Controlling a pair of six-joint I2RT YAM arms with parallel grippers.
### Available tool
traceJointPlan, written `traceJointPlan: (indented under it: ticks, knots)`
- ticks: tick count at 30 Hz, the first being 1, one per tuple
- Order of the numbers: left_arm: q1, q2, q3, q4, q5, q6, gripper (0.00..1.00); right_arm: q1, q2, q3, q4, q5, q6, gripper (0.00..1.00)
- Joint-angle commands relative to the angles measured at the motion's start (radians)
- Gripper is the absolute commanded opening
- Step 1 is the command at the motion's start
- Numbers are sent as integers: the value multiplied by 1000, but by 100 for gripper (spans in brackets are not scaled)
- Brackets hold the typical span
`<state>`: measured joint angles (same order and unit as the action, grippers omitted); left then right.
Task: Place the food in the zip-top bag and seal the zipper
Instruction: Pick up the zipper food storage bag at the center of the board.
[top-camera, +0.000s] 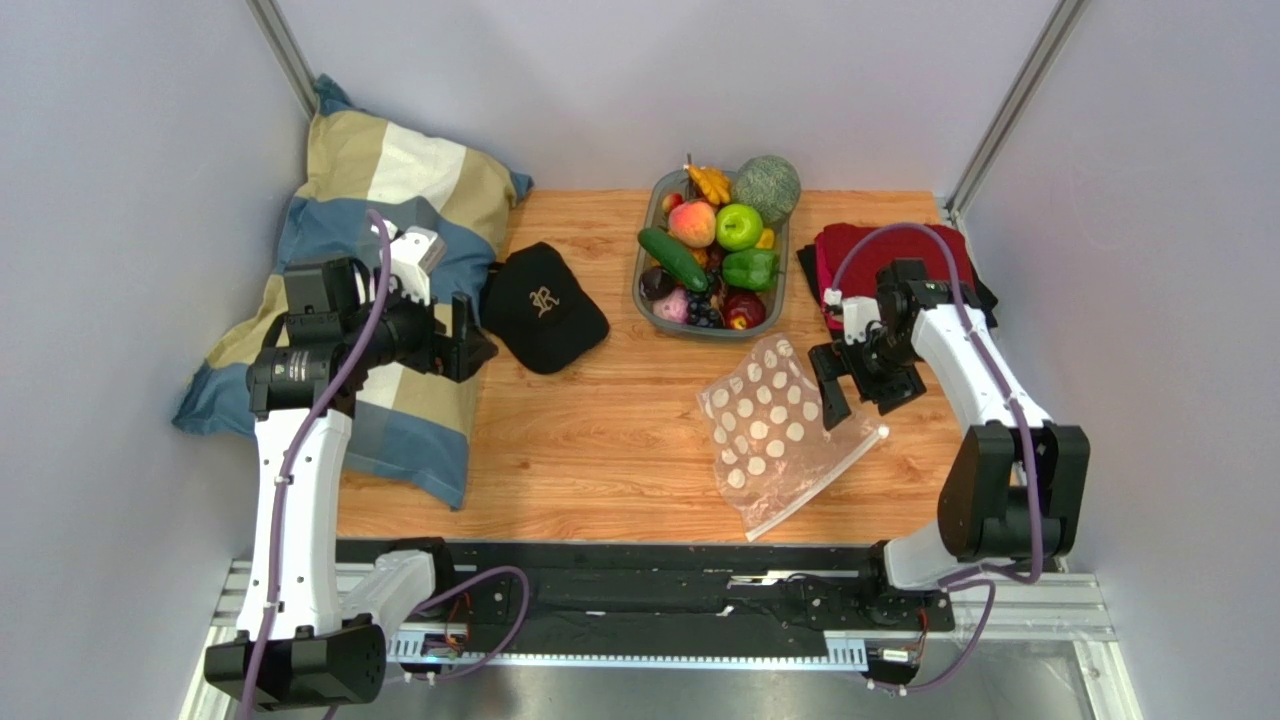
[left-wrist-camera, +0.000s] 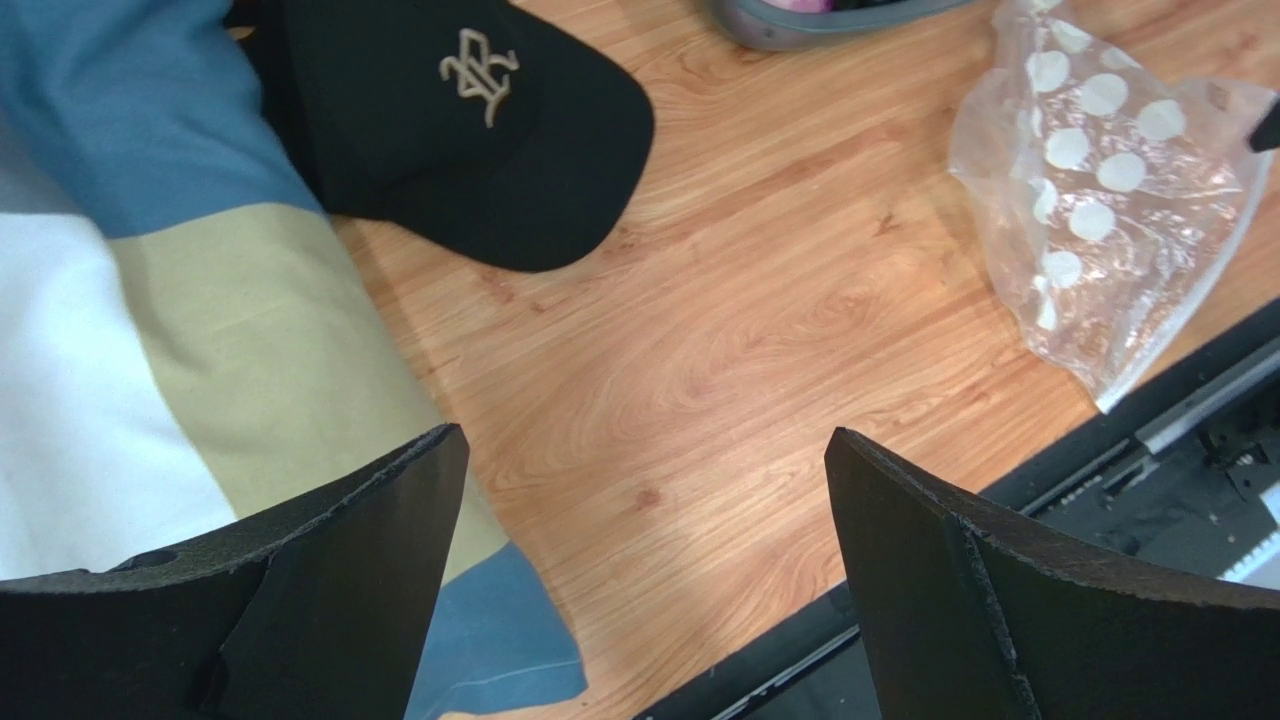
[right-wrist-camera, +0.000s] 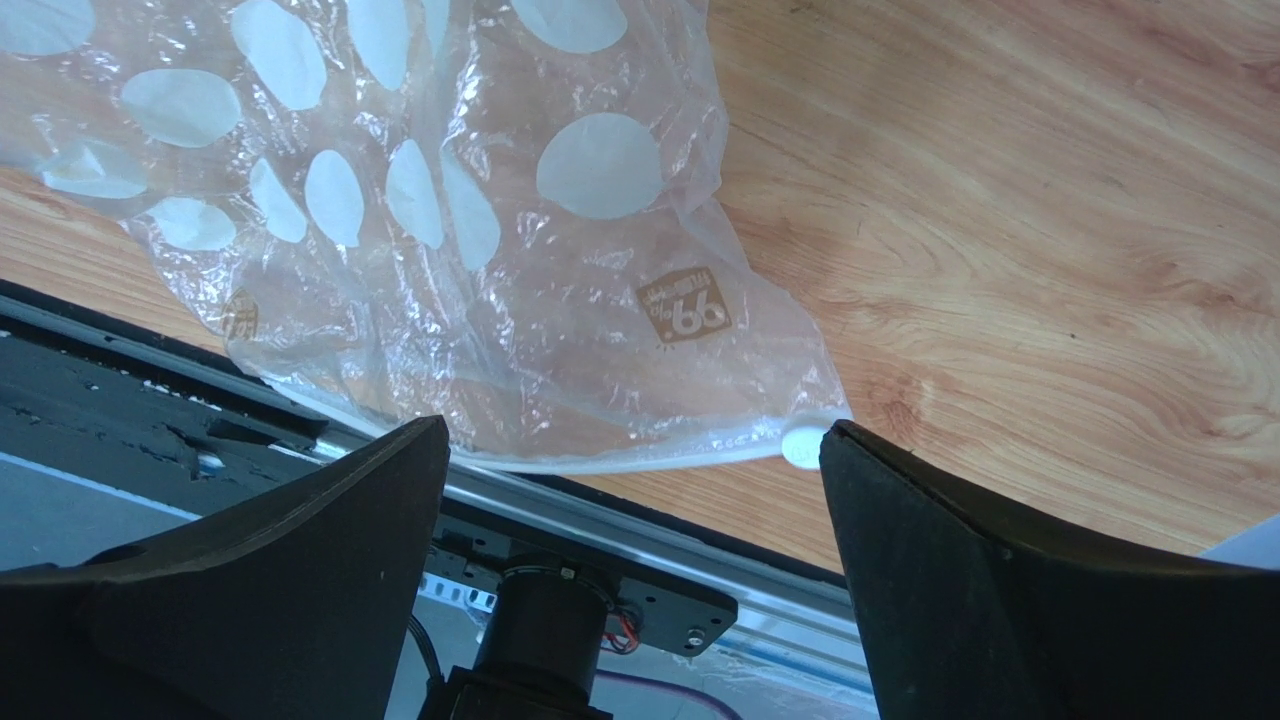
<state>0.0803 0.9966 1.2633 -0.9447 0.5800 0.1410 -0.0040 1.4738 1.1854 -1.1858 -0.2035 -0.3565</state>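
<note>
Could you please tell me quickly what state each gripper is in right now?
Left gripper: open, holding nothing.
Right gripper: open, holding nothing, poised over the bag.

The zip-top bag (top-camera: 781, 428), clear crinkled plastic printed with rows of white dots, lies flat and askew on the wooden counter (top-camera: 601, 435), right of centre and near the front edge. Its zipper (top-camera: 819, 483), a thin whitish strip, runs along the edge facing front right; whether it is pressed shut cannot be told. The food (top-camera: 714, 240), mixed fruit and vegetables, sits heaped in the grey tray (top-camera: 646, 308) at the back, just beyond the bag's far corner.
</note>
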Motion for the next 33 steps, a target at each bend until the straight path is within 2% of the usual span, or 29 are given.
traceJointPlan:
  ticks: [1,6,9,10,12,13,15,16,20,23,24,27,28,29,33]
  knots:
    - [-7,-6,-1,18,112,43,99,-1,80,-3,43,-17,-33,99]
    - [-28,-15,-30,17,164,91,99,-1,178,6,54,-75,-58,95]
    - [-46,-18,-50,17,179,121,96,-2,209,25,32,-135,-76,84]
    - [-51,-22,-56,17,187,132,94,-1,221,29,22,-155,-81,71]
    - [-68,-33,-73,20,198,163,92,-1,224,48,-10,-213,-91,54]
    - [-74,-36,-76,21,201,187,91,-1,220,52,-23,-235,-98,40]
    - [-108,-46,-81,23,202,207,91,-1,209,62,-58,-292,-102,22]
    - [-120,-55,-82,23,198,225,91,-1,203,68,-72,-312,-111,2]
    - [-195,-65,-70,24,163,278,91,-1,146,85,-118,-390,-98,0]
    - [-292,-53,-45,23,94,299,91,-1,106,88,-112,-401,-49,0]
    - [-303,-43,-38,24,74,302,91,-1,99,89,-103,-369,-29,3]
    - [-332,-10,-13,21,60,296,93,-1,53,80,-39,-285,31,73]
    - [-336,-3,-5,21,57,290,93,-1,40,76,-14,-262,39,100]
    - [-343,7,-2,23,50,284,93,37,34,63,32,-213,53,100]
    - [-356,23,-7,38,47,256,95,61,107,68,75,-142,39,100]
